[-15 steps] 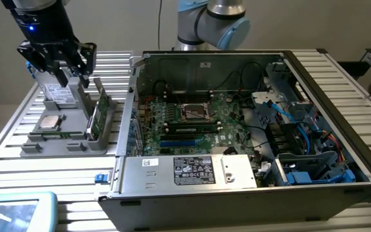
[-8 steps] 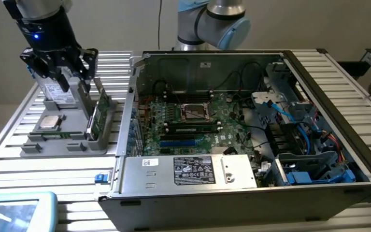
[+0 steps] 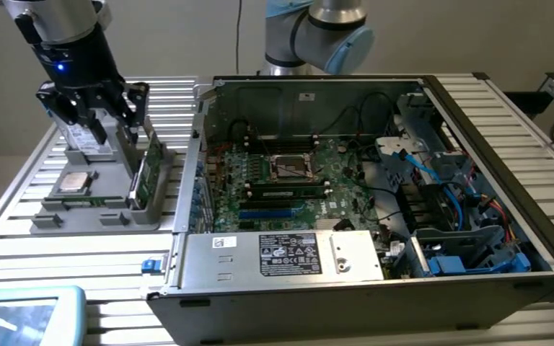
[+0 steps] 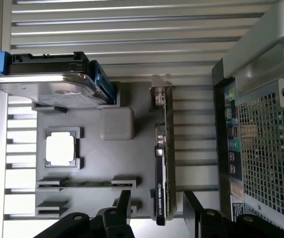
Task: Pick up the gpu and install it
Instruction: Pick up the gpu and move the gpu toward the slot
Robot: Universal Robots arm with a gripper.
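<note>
The gpu (image 3: 147,167) stands on its long edge in a slot on the right side of the grey holder (image 3: 94,216), green board and silver bracket showing. In the wrist view the gpu (image 4: 162,163) runs as a thin upright card between my two black fingers (image 4: 124,206). My gripper (image 3: 99,126) hangs above the holder at the exterior view's left, open, with nothing in it. In the wrist view the gripper (image 4: 159,210) straddles the card's line from above, apart from it.
A silver hard drive (image 4: 52,87), a square processor (image 4: 61,148) and a narrow memory stick (image 4: 85,183) also sit in the holder (image 4: 112,158). The open computer case (image 3: 354,187) lies to the exterior view's right, motherboard exposed. A slatted table (image 3: 27,252) carries everything.
</note>
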